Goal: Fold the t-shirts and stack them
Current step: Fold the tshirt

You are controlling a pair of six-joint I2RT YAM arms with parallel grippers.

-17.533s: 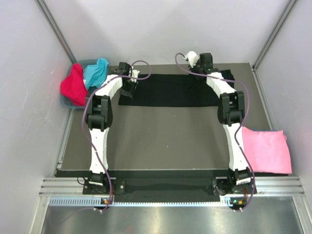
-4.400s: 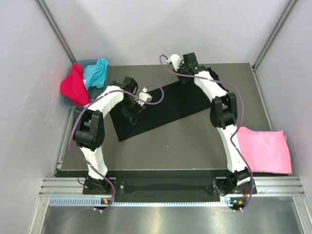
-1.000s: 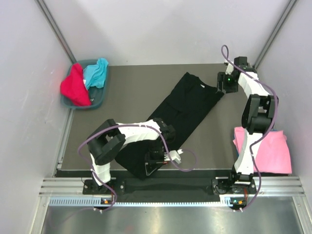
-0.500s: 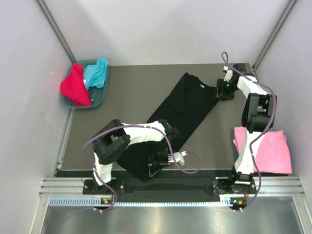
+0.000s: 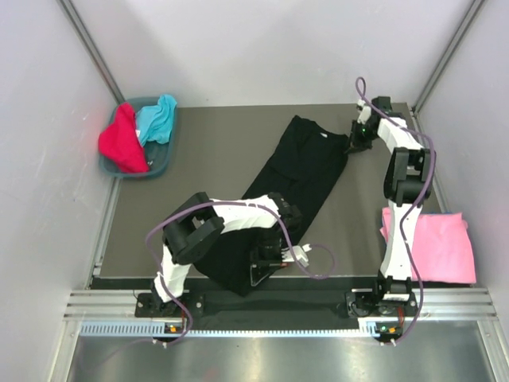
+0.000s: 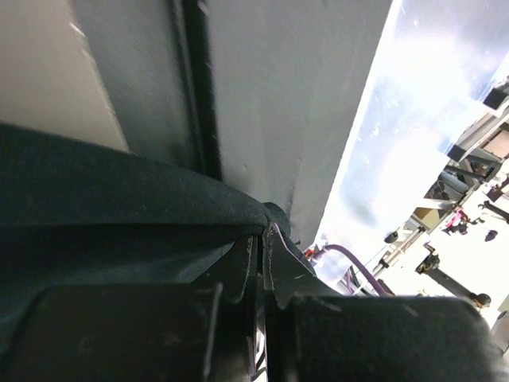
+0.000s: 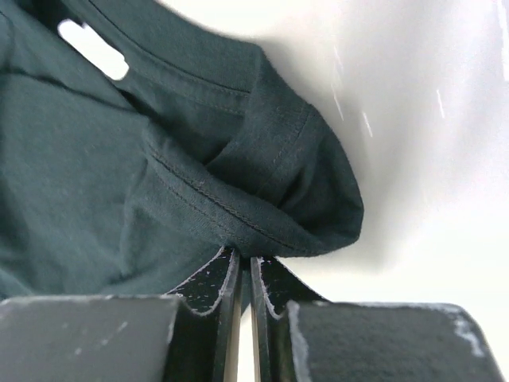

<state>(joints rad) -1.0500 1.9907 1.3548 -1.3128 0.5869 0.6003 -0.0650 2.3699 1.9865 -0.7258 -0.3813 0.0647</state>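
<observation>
The black t-shirt (image 5: pixel 306 171) lies stretched slantwise over the surface (image 5: pixel 215 159), running from about 1 o'clock down to 6 o'clock. The left pincer (image 5: pixel 265 269) is clenched on its near edge at 6 o'clock. The right pincer (image 5: pixel 355 139) is clenched on the far sleeve at 1 o'clock, with the hem seemingly nipped between its tips. The step in hand looks like turning the garment, its sides already folded in, ahead of the next fold. The next move likely calls for both arms to draw apart evenly and turn the cloth square to the edge without dragging wrinkles in. A folded pink t-shirt (image 5: pixel 433 247) waits at 4 o'clock. The red (image 5: pixel 119 143) and turquoise (image 5: pixel 155 118) ones sit in the basket (image 5: pixel 155 169) at 10 o'clock.
</observation>
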